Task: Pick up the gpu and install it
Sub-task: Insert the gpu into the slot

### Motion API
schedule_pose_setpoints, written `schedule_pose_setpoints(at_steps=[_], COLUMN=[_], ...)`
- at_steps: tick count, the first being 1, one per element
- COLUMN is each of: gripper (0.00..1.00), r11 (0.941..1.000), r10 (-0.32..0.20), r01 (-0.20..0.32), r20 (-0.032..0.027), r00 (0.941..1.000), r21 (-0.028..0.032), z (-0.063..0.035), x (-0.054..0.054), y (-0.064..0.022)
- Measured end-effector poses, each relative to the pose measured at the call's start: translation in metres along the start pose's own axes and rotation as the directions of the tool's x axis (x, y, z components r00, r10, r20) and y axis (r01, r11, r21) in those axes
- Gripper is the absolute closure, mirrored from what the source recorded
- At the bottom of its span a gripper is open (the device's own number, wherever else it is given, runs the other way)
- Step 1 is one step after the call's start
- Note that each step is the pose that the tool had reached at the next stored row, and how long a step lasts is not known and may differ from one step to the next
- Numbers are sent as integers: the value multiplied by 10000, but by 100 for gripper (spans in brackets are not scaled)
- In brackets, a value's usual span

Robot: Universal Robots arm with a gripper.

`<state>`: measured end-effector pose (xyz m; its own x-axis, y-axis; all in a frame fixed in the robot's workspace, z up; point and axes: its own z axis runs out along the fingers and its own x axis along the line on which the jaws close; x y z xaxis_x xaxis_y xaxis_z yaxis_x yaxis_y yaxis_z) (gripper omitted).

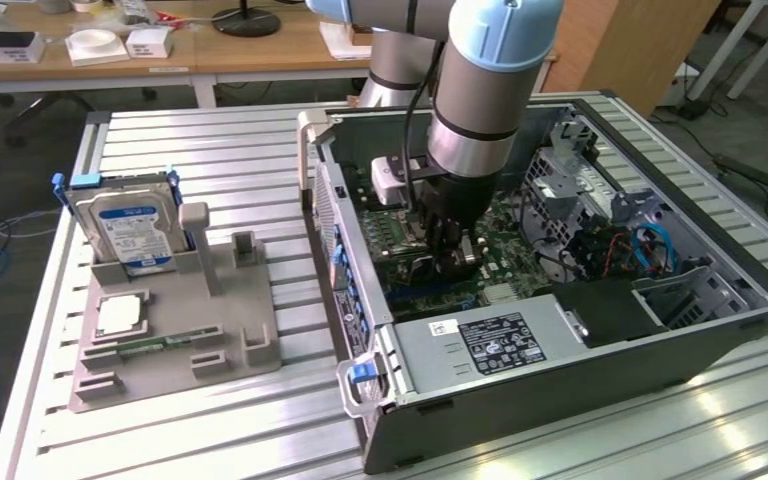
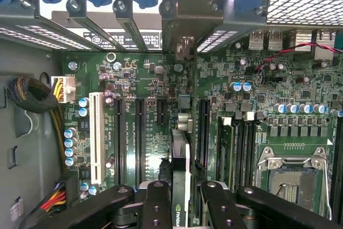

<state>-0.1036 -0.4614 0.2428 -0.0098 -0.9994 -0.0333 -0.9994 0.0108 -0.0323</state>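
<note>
Tool (image 2: 179, 199): black two-finger gripper on the grey-and-blue arm, reaching down inside the open black computer case (image 1: 704, 330). Fingers drawn in narrow, clamped on either face of the thin black rectangular gpu card (image 2: 180, 159), which stands edge-on between them. Green logo strip visible on the card's top edge right at the fingers (image 2: 155, 202).

Card position: held upright directly below the tool, long edge running in line with the black expansion slots (image 2: 140, 138) on the green motherboard (image 2: 289, 79). It sits low over the slot row, between the pair of long black slots and the next black slot toward the memory sockets. Far end of the card points at the silver slot brackets (image 2: 185, 20) on the case's rear wall. Cannot tell whether the card's lower edge has entered a slot or hangs just above it.

Progress, as judged: pickup is done, card has been carried into the case and lined up. Seating is under way or close; not confirmed as finished, since the tool grips the card.

Outward: grey parts holder (image 1: 171, 330) near the slatted aluminium surface (image 1: 224, 150)'s edge on the exterior view's left, carrying the silver hard drive with blue-white label (image 1: 131, 230), well apart from the case.
</note>
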Motion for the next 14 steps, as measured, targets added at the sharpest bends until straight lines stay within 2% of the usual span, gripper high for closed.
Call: schedule_pose_setpoints(at_steps=[14], gripper=[74], r11=[10000], r10=[-1], r01=[1], r20=[-4], r00=[10000], r21=[-1], z=[13], x=[1], y=[-8])
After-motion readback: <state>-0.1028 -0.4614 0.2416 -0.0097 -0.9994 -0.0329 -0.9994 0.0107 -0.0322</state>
